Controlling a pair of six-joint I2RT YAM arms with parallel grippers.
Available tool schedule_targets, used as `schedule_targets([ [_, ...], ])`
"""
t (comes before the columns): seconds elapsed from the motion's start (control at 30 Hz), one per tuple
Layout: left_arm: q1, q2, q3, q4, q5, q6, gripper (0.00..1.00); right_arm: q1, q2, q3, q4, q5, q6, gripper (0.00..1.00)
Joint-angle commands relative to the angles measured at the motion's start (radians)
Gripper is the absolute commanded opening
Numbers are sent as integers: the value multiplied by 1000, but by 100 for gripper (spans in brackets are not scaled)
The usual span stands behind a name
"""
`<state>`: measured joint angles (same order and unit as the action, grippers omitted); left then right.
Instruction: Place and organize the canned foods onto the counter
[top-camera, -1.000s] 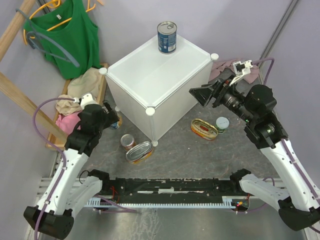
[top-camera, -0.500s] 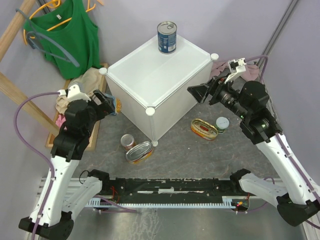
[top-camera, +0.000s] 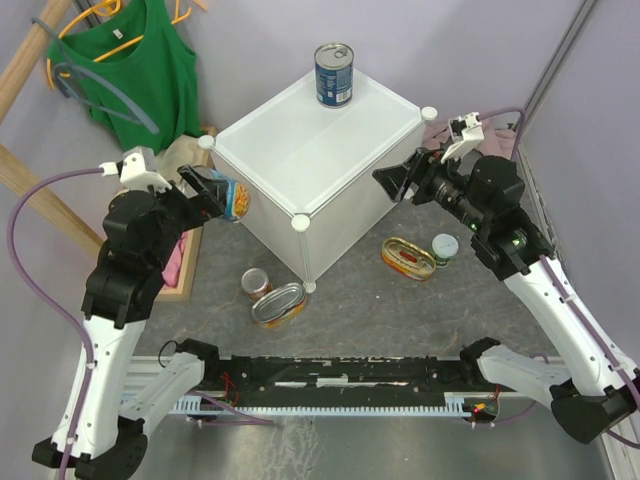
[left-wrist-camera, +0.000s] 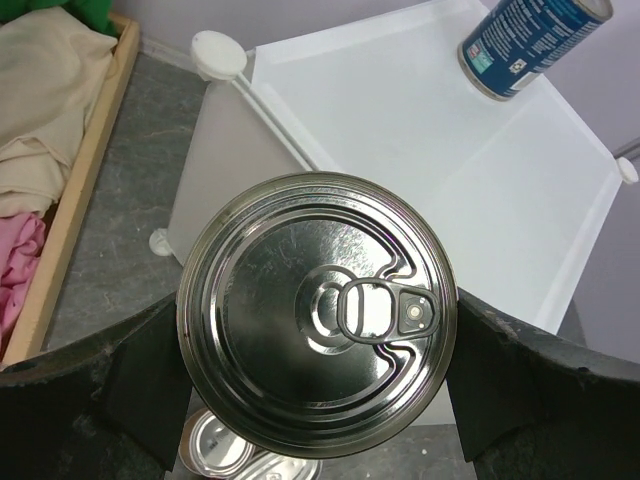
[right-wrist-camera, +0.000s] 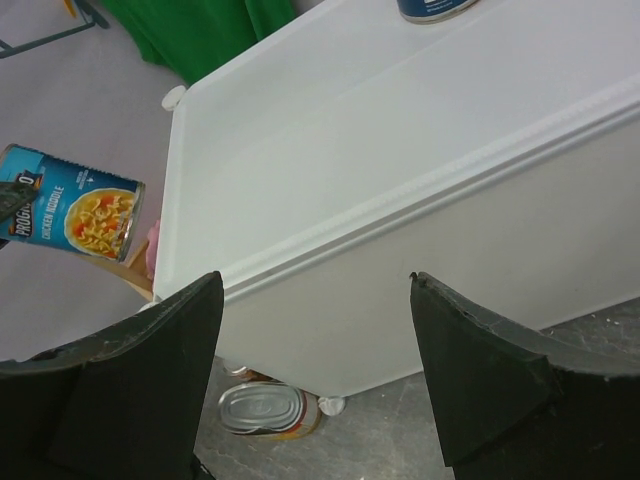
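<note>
In the left wrist view the held can (left-wrist-camera: 317, 315) shows only its lid, the label is hidden, and it covers most of the silvery tins (left-wrist-camera: 225, 455) on the floor (left-wrist-camera: 110, 250), while the second blue can (left-wrist-camera: 530, 40) is cut by the upper edge. In the right wrist view the left edge cuts off one end of the held can. From above, the left gripper (top-camera: 222, 192) hides most of this can, and the print on the green-white can (top-camera: 445, 246) is too small to read.
</note>
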<state>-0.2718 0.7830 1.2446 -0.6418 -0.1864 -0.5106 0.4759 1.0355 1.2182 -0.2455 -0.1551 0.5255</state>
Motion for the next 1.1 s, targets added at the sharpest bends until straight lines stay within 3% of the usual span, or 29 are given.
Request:
schedule_targets([
  [0.0,-4,-6,124,190,66,5,3,9,9,6,59,25,-19,83],
  [0.47,-5,94,251,236,133,-7,3,38,64,75,44,53,-60,84],
  [0.8,-16,174,213,391,186,-33,3,67,112,152,14,61,-94,84],
  [1.07,-180,336,334,443,110,68,3,87,144,193,2,81,-125,84],
])
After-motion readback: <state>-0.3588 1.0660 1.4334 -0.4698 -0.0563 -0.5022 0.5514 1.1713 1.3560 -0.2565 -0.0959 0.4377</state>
